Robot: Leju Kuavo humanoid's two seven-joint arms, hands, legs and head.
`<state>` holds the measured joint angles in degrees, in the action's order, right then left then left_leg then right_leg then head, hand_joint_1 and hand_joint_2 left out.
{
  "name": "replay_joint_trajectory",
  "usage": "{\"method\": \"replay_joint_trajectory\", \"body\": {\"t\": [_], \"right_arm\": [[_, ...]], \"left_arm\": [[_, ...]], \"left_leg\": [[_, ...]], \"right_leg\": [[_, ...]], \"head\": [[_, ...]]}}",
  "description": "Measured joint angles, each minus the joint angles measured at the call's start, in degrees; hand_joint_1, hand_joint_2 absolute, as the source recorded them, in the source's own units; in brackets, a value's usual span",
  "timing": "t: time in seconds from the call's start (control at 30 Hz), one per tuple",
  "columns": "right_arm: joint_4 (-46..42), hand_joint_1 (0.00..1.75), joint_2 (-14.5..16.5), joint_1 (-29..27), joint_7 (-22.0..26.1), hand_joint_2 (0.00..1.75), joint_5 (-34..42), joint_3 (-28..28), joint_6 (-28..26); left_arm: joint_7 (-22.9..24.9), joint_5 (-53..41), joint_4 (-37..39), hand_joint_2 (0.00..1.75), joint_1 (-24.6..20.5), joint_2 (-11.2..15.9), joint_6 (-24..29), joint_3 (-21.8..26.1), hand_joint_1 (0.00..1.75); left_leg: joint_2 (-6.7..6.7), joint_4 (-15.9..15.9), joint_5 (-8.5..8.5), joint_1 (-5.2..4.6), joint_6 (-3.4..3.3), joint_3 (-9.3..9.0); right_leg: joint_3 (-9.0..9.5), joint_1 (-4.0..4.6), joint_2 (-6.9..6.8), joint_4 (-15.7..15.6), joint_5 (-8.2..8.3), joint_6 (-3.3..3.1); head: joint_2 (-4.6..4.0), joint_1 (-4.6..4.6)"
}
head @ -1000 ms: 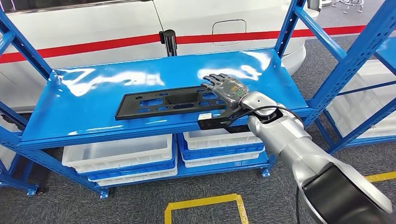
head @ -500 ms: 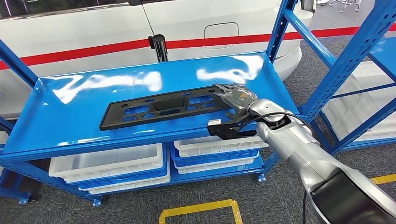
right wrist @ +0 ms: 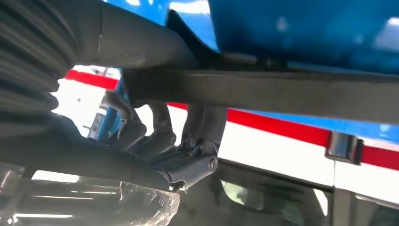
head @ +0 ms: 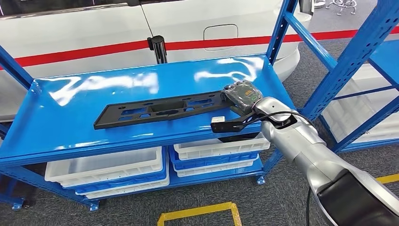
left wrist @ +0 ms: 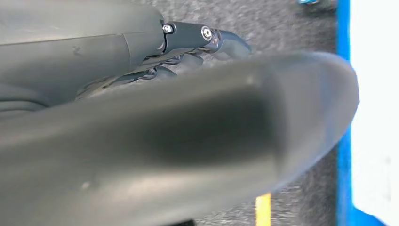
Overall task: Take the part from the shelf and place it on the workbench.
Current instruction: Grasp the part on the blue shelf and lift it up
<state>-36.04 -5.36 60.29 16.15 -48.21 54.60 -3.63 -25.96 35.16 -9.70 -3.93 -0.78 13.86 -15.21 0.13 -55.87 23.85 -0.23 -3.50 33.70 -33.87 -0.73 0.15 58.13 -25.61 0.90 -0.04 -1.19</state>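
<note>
A long black perforated part (head: 160, 109) lies lengthwise on the blue shelf board (head: 70, 127). My right hand (head: 242, 96) grips its right end, fingers curled over the top, and that end looks slightly raised off the board. In the right wrist view the part (right wrist: 282, 94) crosses as a dark bar with my right hand (right wrist: 155, 136) wrapped around it. My left hand (left wrist: 141, 117) hangs over the grey floor, a thick blurred thumb in front of its dark fingers (left wrist: 207, 40); how they lie is unclear.
White bins (head: 108, 165) sit on the lower shelf level. Blue uprights (head: 348, 61) stand close on the right, with another rack beyond. A white car is behind the shelf, with a red barrier belt in front of it. Yellow floor tape (head: 197, 212) lies in front.
My right hand's fingers went from lying spread over the part's right end to curled around it. The whole view has shifted a little, so the camera moved.
</note>
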Motion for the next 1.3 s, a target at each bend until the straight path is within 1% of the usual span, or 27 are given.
{"method": "replay_joint_trajectory", "body": {"t": [0.03, 0.1, 0.13, 0.17, 0.2, 0.23, 0.3, 0.33, 0.37, 0.43, 0.5, 0.57, 0.63, 0.67, 0.7, 0.73, 0.8, 0.83, 0.87, 0.93, 1.0, 1.03, 1.1, 1.17, 1.2, 1.23, 1.3], "right_arm": [[-0.15, 1.65, -0.2, 0.01, -0.01, 1.75, 0.01, 0.17, -0.01], [-0.26, 1.65, -0.55, -0.08, -0.03, 1.75, 0.04, 0.64, -0.08], [-0.28, 1.66, -0.7, -0.19, -0.04, 1.75, 0.1, 0.88, -0.17], [-0.3, 1.67, -0.82, -0.26, -0.04, 1.75, 0.2, 1.09, -0.28], [-0.33, 1.68, -0.92, -0.27, -0.04, 1.75, 0.34, 1.26, -0.42], [-0.38, 1.69, -0.98, -0.2, -0.04, 1.75, 0.49, 1.4, -0.63], [-0.56, 1.7, -1.11, 0.03, 0.04, 1.75, 0.78, 1.62, -1.27], [-0.79, 1.71, -1.22, 0.13, 0.14, 1.75, 0.9, 1.73, -1.78], [-1.08, 1.71, -1.39, 0.21, 0.23, 1.75, 1.02, 1.83, -2.31], [-1.82, 1.72, -1.75, 0.36, 0.38, 1.75, 1.3, 2.0, -3.15], [-2.9, 1.73, -2.08, 0.57, 0.45, 1.75, 2.08, 2.07, -3.77], [-4.58, 1.75, -2.54, 0.84, 0.57, 1.75, 3.51, 1.81, -4.56], [-6.87, 1.75, -3.26, 1.21, 0.68, 1.75, 5.04, 1.13, -4.94], [-8.1, 1.75, -3.64, 1.42, 0.7, 1.75, 5.61, 0.71, -4.9], [-9.2, 1.75, -3.98, 1.64, 0.7, 1.75, 5.98, 0.32, -4.8], [-10.12, 1.75, -4.26, 1.86, 0.7, 1.75, 6.18, 0.01, -4.7], [-11.94, 1.75, -4.78, 2.24, 0.66, 1.75, 6.34, -0.58, -4.54], [-12.93, 1.75, -5.09, 2.4, 0.61, 1.75, 6.39, -0.9, -4.48], [-14.06, 1.75, -5.4, 2.49, 0.55, 1.75, 6.44, -1.28, -4.46], [-16.3, 1.75, -6.04, 2.54, 0.46, 1.75, 6.49, -2.03, -4.46], [-18.5, 1.75, -6.7, 2.42, 0.14, 1.75, 6.34, -2.86, -4.46], [-19.47, 1.75, -7.0, 2.32, -0.15, 1.75, 6.18, -3.3, -4.46], [-21.22, 1.75, -7.63, 1.65, -0.81, 1.75, 5.66, -4.19, -4.62], [-22.3, 1.75, -8.11, 0.3, -1.33, 1.75, 4.87, -5.01, -4.89], [-22.64, 1.75, -8.3, -0.42, -1.5, 1.75, 4.36, -5.44, -4.97], [-22.89, 1.75, -8.44, -1.01, -1.6, 1.75, 3.86, -5.89, -5.0], [-23.24, 1.75, -8.57, -1.63, -1.66, 1.75, 3.06, -6.8, -4.99]], "left_arm": [[-1.12, 0.34, -0.01, 0.0, -0.07, -0.07, -0.03, 0.27, 0.0], [-3.54, 1.1, -0.04, 0.0, -0.19, -0.21, 0.07, 0.97, 0.0], [-4.66, 1.48, -0.04, 0.0, -0.19, -0.23, 0.2, 1.36, 0.0], [-5.69, 1.83, -0.05, 0.0, -0.17, -0.26, 0.39, 1.75, 0.0], [-6.77, 2.19, -0.05, 0.0, -0.16, -0.28, 0.69, 2.16, 0.0], [-7.99, 2.61, -0.06, 0.0, -0.14, -0.33, 1.02, 2.62, 0.0], [-9.92, 3.18, -0.09, 0.0, -0.18, -0.43, 1.69, 3.56, 0.0], [-10.45, 3.24, -0.15, 0.0, -0.17, -0.45, 2.09, 3.99, 0.0], [-10.61, 3.07, -0.3, 0.0, -0.12, -0.45, 2.58, 4.33, 0.0], [-10.75, 2.17, -0.84, 0.0, 0.11, -0.4, 3.91, 4.86, 0.0], [-10.78, -0.26, -2.07, 0.0, 0.52, -0.33, 5.69, 5.51, 0.0], [-10.79, -3.18, -3.1, 0.0, 0.86, -0.33, 6.47, 6.68, 0.0], [-10.79, -4.9, -3.28, 0.0, 1.06, -0.43, 5.68, 8.29, 0.0], [-10.79, -5.36, -3.28, 0.0, 1.18, -0.46, 5.28, 9.1, 0.0], [-10.79, -5.65, -3.28, 0.0, 1.28, -0.5, 5.0, 9.79, 0.0], [-10.79, -5.8, -3.28, 0.0, 1.32, -0.52, 4.71, 10.37, 0.0], [-10.76, -5.92, -3.18, 0.0, 1.27, -0.56, 3.86, 11.24, 0.0], [-10.62, -6.0, -3.01, 0.0, 1.2, -0.59, 3.46, 11.58, 0.0], [-10.16, -6.13, -2.79, 0.0, 1.12, -0.63, 3.21, 11.82, 0.0], [-8.12, -6.4, -2.36, 0.0, 1.01, -0.69, 3.29, 12.1, 0.0], [-6.02, -6.52, -2.15, 0.0, 1.03, -0.77, 2.97, 12.26, 0.0], [-5.54, -6.55, -2.1, 0.0, 1.01, -0.82, 2.34, 12.32, 0.0], [-5.25, -6.81, -2.01, 0.0, 0.96, -0.88, 0.4, 12.41, 0.0], [-5.32, -7.42, -1.89, 0.0, 0.95, -0.85, -0.93, 12.4, 0.0], [-5.35, -7.75, -1.83, 0.0, 0.97, -0.89, -1.17, 12.33, 0.0], [-5.35, -8.02, -1.78, 0.0, 0.98, -0.93, -1.34, 12.25, 0.0], [-5.35, -8.26, -1.75, 0.0, 0.94, -1.02, -1.61, 12.06, 0.0]], "left_leg": [[0.13, 0.49, -0.37, 0.13, -0.09, -0.35], [0.26, 0.75, -0.59, 0.16, -0.17, -0.49], [0.27, 0.73, -0.58, 0.12, -0.18, -0.48], [0.27, 0.71, -0.55, 0.1, -0.17, -0.47], [0.24, 0.68, -0.52, 0.09, -0.14, -0.48], [0.18, 0.61, -0.48, 0.1, -0.06, -0.51], [-0.02, 0.11, -0.2, -0.03, 0.36, -0.4], [-0.14, -0.27, 0.03, -0.14, 0.7, -0.26], [-0.23, -0.59, 0.21, -0.22, 1.04, -0.12], [-0.33, -0.86, 0.37, -0.11, 1.65, 0.03], [-0.33, -1.85, 1.18, 0.23, 2.3, 0.5], [-0.31, -6.56, 4.15, 0.65, 3.08, 2.64], [-0.29, -14.4, 7.68, 1.11, 3.77, 6.44], [-0.29, -17.09, 8.32, 1.34, 4.02, 7.88], [-0.28, -17.78, 7.84, 1.57, 4.2, 8.43], [-0.26, -16.07, 6.27, 1.78, 4.33, 7.84], [-0.17, -8.38, 2.1, 2.09, 4.42, 4.45], [-0.19, -4.89, 0.81, 2.07, 4.35, 2.85], [-0.21, -2.67, 0.22, 1.97, 4.2, 1.84], [-0.32, -1.68, 0.42, 1.53, 3.58, 1.46], [-0.27, -1.26, 0.18, 1.41, 2.55, 1.23], [-0.23, -0.98, 0.02, 1.35, 1.95, 1.07], [-0.19, -0.76, -0.11, 1.07, 1.07, 0.89], [-0.32, -0.82, -0.15, 0.72, 0.67, 0.88], [-0.43, -0.86, -0.19, 0.53, 0.59, 0.88], [-0.55, -0.88, -0.19, 0.34, 0.58, 0.87], [-0.71, -0.99, -0.16, -0.01, 0.62, 0.91]], "right_leg": [[-0.94, 0.07, -0.01, 1.99, -1.02, -0.14], [-4.49, 0.0, -0.02, 9.21, -4.18, -0.63], [-6.3, -0.07, -0.02, 12.85, -5.46, -0.65], [-7.38, -0.14, -0.03, 15.01, -6.0, -0.4], [-7.33, -0.23, -0.04, 14.91, -5.63, 0.08], [-6.03, -0.37, -0.05, 12.34, -4.48, 0.68], [-1.86, -0.65, -0.11, 4.28, -1.75, 1.56], [-0.27, -0.71, -0.13, 1.28, -0.81, 1.53], [0.53, -0.68, -0.14, -0.22, -0.37, 1.28], [0.77, -0.64, -0.13, -0.64, -0.05, 0.53], [0.91, -0.99, -0.15, -0.83, 0.17, -0.03], [1.01, -1.32, -0.17, -0.95, 0.3, -0.48], [0.94, -1.32, -0.16, -0.93, 0.29, -0.66], [0.91, -1.33, -0.13, -0.92, 0.26, -0.67], [0.93, -1.38, -0.09, -0.91, 0.23, -0.67], [0.98, -1.46, -0.05, -0.9, 0.18, -0.62], [1.13, -1.54, 0.0, -0.89, -0.02, -0.33], [1.11, -1.41, 0.01, -0.85, -0.16, -0.05], [1.05, -1.27, 0.01, -0.85, -0.25, 0.27], [0.96, -1.07, 0.01, -1.05, -0.27, 1.03], [0.57, -1.0, -0.06, -0.6, -0.71, 1.71], [-0.15, -0.95, -0.09, 0.83, -1.53, 1.67], [-3.42, -0.91, -0.13, 7.42, -4.41, 0.86], [-7.23, -0.8, -0.12, 14.64, -6.77, 0.37], [-8.02, -0.69, -0.11, 15.79, -6.78, 0.51], [-7.65, -0.55, -0.11, 14.63, -5.93, 0.8], [-4.24, -0.29, -0.12, 6.89, -2.57, 1.29]], "head": [[0.0, 0.09], [0.0, 0.19], [0.0, 0.21], [0.0, 0.21], [0.0, 0.25], [0.0, 0.25], [0.0, 0.3], [0.0, 0.24], [0.0, 0.16], [0.0, 0.02], [0.0, -0.08], [0.0, -0.33], [0.0, -0.46], [0.0, -0.47], [0.0, -0.48], [0.0, -0.47], [0.0, -0.48], [0.0, -0.46], [0.0, -0.45], [0.0, -0.41], [0.0, -0.35], [0.0, -0.3], [0.0, -0.2], [0.0, -0.09], [0.0, -0.03], [0.0, 0.02], [0.0, 0.06]]}}
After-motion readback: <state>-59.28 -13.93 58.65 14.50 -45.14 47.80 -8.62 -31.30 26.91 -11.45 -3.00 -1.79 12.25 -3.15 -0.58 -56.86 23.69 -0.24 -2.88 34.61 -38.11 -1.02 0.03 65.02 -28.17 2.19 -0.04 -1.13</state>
